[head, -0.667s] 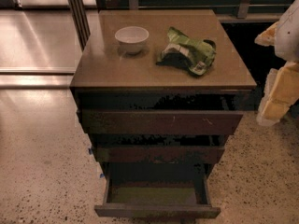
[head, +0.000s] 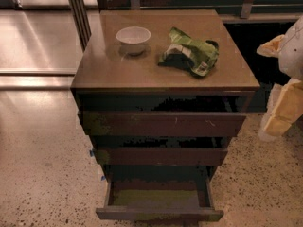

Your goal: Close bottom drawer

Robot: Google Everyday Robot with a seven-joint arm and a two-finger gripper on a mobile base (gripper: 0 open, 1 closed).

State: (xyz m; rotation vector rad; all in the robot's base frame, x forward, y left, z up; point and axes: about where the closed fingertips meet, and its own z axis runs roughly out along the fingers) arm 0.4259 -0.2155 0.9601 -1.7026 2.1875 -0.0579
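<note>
The bottom drawer (head: 158,213) is pulled far out of the dark brown cabinet, its thin front panel near the lower edge of the camera view and its olive-green floor (head: 156,197) showing, empty. Above it sit the mid-width drawer front (head: 161,156) and the widest drawer front (head: 163,124), both slightly out. My gripper (head: 284,112) is at the right edge, a pale yellow-white shape beside the cabinet's right side, at about the height of the top drawer, well above and right of the bottom drawer, touching nothing.
On the cabinet top (head: 104,70) stand a small white bowl (head: 133,38) and a crumpled green chip bag (head: 191,55). Speckled floor (head: 42,174) lies left of the cabinet. A metal post (head: 78,13) stands behind at left.
The view of the cabinet has not shifted. The gripper stays at the right edge and the bottom drawer stays pulled out.
</note>
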